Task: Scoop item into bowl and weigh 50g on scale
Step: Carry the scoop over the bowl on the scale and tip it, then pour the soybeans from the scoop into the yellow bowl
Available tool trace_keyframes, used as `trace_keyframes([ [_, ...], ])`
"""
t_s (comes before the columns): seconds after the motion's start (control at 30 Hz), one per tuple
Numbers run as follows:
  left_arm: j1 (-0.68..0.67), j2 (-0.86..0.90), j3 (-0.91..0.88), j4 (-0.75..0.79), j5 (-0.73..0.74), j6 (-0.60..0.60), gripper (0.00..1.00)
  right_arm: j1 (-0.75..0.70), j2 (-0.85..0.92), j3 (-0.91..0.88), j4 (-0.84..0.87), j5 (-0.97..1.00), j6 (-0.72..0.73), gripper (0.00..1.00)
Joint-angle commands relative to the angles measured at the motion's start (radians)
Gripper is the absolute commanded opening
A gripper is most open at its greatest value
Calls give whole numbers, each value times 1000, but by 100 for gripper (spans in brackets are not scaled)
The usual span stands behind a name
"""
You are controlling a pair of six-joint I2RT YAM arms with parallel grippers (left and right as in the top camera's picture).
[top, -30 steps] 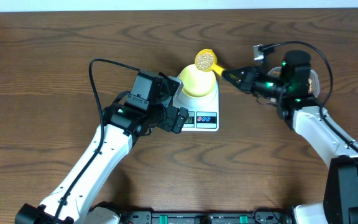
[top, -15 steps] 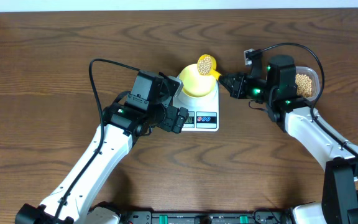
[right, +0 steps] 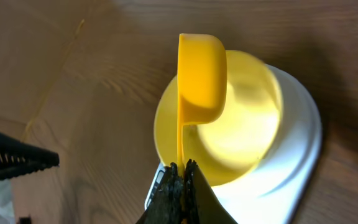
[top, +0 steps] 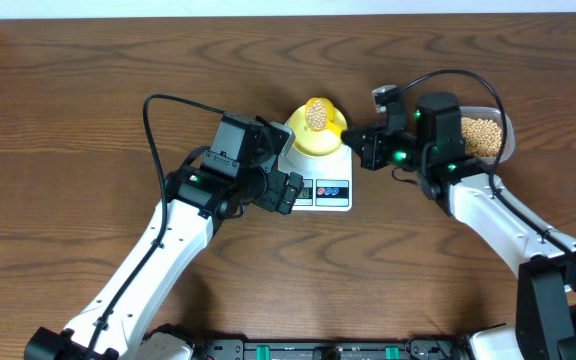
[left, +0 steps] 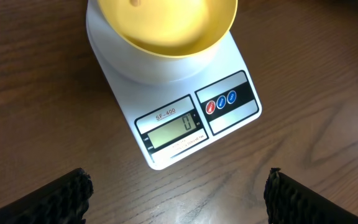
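Two fingers (right: 166, 202) of the right gripper (right: 183, 168) are pressed tight together on the thin handle of the yellow scoop (right: 201, 74); the handle runs straight out from the fingertips, and the cup of the scoop sits at its far end; from above, the cup faces up and is heaped with little round tan beans (top: 316, 113); right under the cup, a bit past the fingertips, is the pale yellow bowl (right: 241, 124); the bowl stands on the white scale (right: 297, 155), on its round top; behind this gripper, back by the arm's wrist, a clear tub (top: 508, 128) holds many more of the same beans; on the other side, the left gripper (left: 178, 180) is spread wide with nothing between its fingers; it hangs above the brown wooden table (left: 36, 112), just in front of the scale's near edge; the grey display (left: 174, 130) is the closest part to it and shows a zero; next to the display are red and blue buttons (left: 221, 103); farther out from this gripper, the bowl fills the far end of the scale.
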Motion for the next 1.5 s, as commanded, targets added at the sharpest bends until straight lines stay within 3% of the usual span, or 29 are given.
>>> trace_keyframes([
  [0.0, 0, -11, 11, 0, 12, 5, 90, 20, 4, 3, 3, 2, -61, 1],
  [0.23, 0, -11, 11, 0, 12, 5, 90, 20, 4, 3, -7, 16, -66, 1],
  [0.73, 0, -11, 11, 0, 12, 5, 90, 20, 4, 3, -53, 69, -248, 1],
  [1.3, 0, -11, 11, 0, 12, 5, 90, 19, 4, 3, -50, 103, -348, 1],
  [1.47, 0, -11, 11, 0, 12, 5, 90, 20, 4, 3, -41, 103, -454, 1],
])
